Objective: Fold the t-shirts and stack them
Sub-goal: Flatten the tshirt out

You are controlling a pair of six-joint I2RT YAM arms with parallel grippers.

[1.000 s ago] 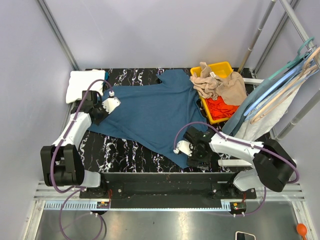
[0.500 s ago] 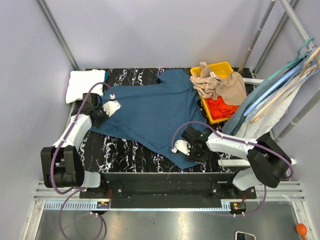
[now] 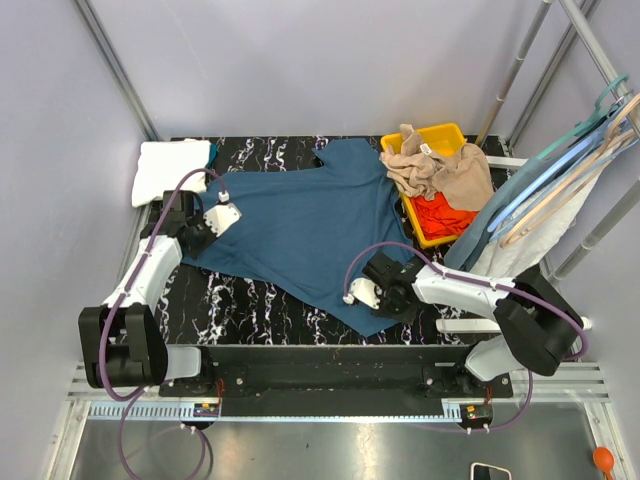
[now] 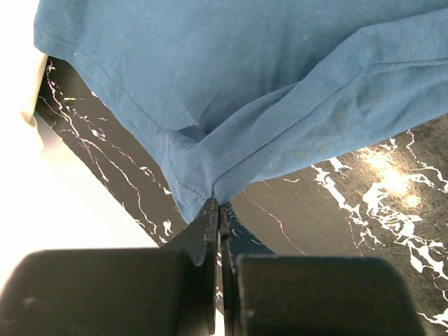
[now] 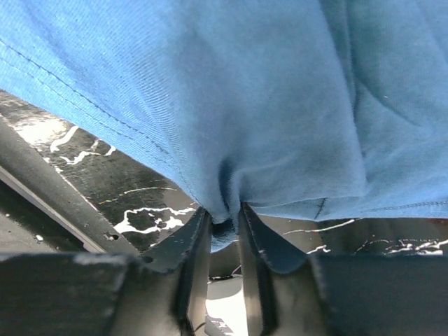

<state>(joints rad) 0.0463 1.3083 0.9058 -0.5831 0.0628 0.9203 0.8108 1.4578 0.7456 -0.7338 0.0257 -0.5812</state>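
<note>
The blue t-shirt lies spread, askew, across the middle of the dark surface. The left end effector pinches a corner at its left edge; the right end effector is closing on its near hem. Seemingly the first fold or straightening is starting; next, both must lift and carry the cloth together, keeping it taut.

Four kinds of cloth show besides the hanging clothes: one large dark teal-blue cloth t-shirt, one folded white cloth t-shirt, one crumpled red-orange cloth t-shirt, and a tan-beige cloth heap that could be one tee or two. There is one yellow rectangular plastic bin. Several pale blue and beige clothes hangers overlap too much to count.
</note>
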